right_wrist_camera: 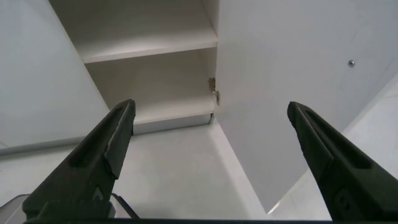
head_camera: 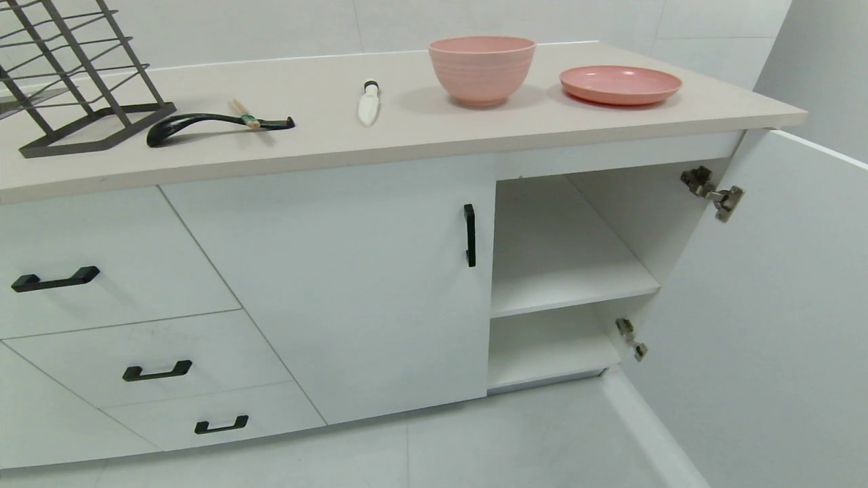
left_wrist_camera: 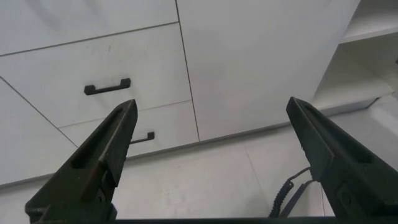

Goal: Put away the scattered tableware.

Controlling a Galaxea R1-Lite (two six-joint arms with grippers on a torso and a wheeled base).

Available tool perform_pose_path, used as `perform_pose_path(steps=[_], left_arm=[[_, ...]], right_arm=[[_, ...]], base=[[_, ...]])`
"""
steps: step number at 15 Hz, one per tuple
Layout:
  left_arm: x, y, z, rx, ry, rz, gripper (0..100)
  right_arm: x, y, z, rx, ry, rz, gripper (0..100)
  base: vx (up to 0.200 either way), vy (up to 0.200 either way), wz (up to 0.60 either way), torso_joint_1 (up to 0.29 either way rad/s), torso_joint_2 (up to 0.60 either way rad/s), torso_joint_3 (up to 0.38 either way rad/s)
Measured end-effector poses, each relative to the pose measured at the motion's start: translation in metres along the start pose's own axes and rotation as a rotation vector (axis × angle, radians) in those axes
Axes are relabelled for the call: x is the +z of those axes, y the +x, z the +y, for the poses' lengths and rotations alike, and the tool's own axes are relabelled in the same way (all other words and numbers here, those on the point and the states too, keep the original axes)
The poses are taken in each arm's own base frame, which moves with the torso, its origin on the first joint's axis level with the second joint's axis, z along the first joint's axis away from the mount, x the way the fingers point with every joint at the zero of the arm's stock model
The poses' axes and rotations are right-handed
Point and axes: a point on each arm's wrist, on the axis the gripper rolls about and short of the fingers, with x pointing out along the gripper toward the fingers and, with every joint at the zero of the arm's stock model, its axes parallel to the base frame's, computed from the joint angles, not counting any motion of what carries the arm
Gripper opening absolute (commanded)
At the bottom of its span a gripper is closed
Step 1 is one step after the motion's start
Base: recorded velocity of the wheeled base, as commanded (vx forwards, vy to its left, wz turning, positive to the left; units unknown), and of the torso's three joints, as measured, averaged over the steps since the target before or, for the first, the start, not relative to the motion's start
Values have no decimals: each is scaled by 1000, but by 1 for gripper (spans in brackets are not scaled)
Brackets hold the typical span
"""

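My left gripper (left_wrist_camera: 211, 104) is wide open and holds nothing. It hangs low, in front of the white drawers (left_wrist_camera: 106, 68) with black handles, with the floor under it.

My right gripper (right_wrist_camera: 210, 106) is wide open too, with nothing in it. It hangs low in front of the open cupboard, near the bottom shelf (right_wrist_camera: 168, 112) and the open door (right_wrist_camera: 292, 81).

The tableware is all up on the counter top (head_camera: 407, 139), well apart from both my grippers. The pink bowl (head_camera: 481, 68) stands upright, and the pink plate (head_camera: 620, 84) lies flat just beside it, above the open cupboard. A small white knife (head_camera: 368, 103) with a black end lies to the left of the bowl. Farther left lies a black ladle (head_camera: 203, 125), with a thin wooden stick (head_camera: 244, 114) resting across its handle. A black wire rack (head_camera: 74, 74) stands at the far left of the counter, near the ladle.
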Motion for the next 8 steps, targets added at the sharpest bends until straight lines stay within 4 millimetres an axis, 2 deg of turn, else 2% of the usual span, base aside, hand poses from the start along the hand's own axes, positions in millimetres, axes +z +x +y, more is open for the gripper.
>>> perform_pose_path(steps=[3,8], left_arm=[[0,0,0,2,-1,1,100],[0,0,0,0,-33,3,100]], right_arm=[[0,0,0,0,0,0,100],[0,0,0,-1,-1,0,100]], base=[[200,0,0,1,4,-1],[0,0,0,0,0,0]])
